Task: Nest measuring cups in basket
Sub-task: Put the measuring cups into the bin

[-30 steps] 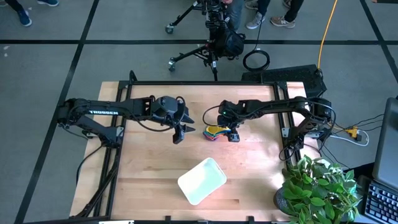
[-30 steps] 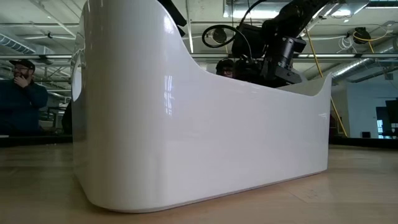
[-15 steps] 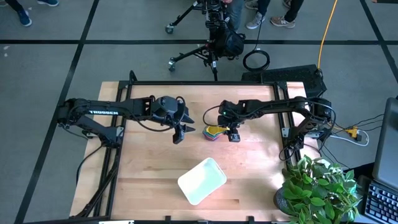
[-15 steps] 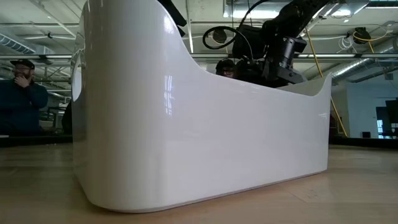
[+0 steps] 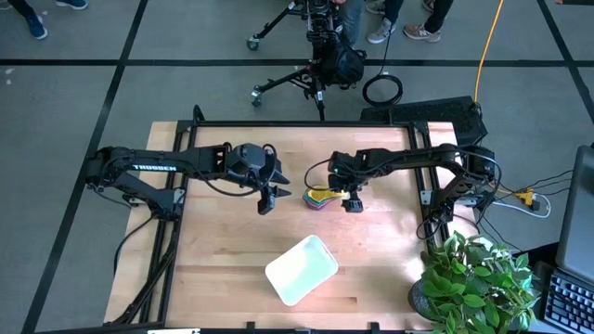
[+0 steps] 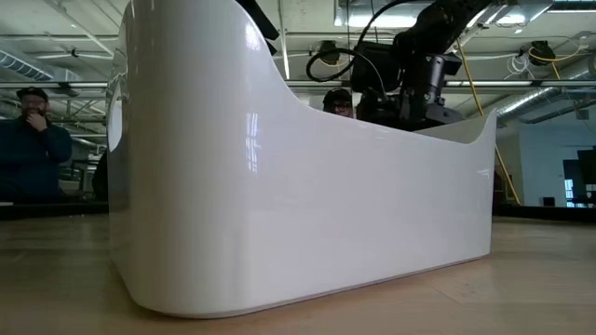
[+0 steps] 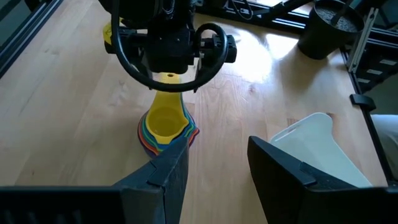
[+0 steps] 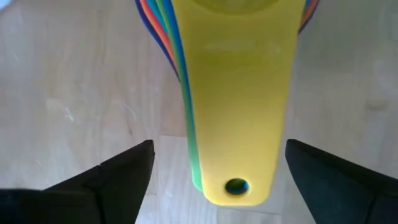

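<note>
Wooden table [image 5: 232, 250], right hand [image 5: 352, 201] spread over nested measuring cups [image 5: 320, 197], left hand [image 5: 267, 199] open beside them

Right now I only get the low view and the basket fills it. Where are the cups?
Observer: Cups sit nested in one stack on the table, yellow on top, outside the basket.
Operator: Right gripper on them?
Observer: Right gripper is open, fingers either side of the handles, not closed on them.
Operator: Left?
Observer: Left gripper is open, beside the stack, apart from it.
</note>
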`<move>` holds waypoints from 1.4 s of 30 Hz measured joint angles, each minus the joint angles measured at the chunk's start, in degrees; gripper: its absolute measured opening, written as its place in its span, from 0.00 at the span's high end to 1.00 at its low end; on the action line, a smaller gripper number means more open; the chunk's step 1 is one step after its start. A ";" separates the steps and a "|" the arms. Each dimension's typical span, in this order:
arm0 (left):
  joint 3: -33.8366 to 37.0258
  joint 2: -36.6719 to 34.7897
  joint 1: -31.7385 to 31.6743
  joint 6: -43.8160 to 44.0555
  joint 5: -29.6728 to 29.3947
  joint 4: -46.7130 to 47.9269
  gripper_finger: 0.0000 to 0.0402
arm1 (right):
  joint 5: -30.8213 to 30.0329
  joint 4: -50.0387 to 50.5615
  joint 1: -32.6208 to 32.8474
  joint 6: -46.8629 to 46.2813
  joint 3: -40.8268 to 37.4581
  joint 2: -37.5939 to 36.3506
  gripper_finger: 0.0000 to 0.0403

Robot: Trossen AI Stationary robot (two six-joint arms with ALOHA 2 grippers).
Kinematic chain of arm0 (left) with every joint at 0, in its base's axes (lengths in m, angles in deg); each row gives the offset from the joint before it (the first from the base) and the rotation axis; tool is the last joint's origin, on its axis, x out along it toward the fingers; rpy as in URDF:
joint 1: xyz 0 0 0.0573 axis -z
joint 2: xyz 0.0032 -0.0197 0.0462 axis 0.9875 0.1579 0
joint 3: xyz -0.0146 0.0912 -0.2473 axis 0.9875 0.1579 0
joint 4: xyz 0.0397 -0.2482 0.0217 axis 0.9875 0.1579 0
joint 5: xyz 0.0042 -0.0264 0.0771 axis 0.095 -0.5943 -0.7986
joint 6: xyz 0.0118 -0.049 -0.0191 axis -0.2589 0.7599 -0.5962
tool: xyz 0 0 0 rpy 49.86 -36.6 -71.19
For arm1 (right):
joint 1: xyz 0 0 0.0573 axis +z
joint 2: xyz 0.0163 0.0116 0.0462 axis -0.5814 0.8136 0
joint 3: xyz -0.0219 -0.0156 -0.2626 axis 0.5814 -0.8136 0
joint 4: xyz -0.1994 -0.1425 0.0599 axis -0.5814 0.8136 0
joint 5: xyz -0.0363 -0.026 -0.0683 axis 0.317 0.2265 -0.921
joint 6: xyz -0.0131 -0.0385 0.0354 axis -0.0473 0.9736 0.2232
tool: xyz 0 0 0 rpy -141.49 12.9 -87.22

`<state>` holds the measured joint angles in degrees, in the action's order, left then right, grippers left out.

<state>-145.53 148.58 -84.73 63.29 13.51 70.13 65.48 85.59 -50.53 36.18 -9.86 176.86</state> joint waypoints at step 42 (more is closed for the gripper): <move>0.00 0.00 0.11 -0.04 -0.04 1.68 0.58 | -0.08 0.64 -0.66 2.13 5.39 6.95 0.49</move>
<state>-145.53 148.58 -84.62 63.25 13.47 71.81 65.40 86.23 -51.19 38.31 -4.46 183.81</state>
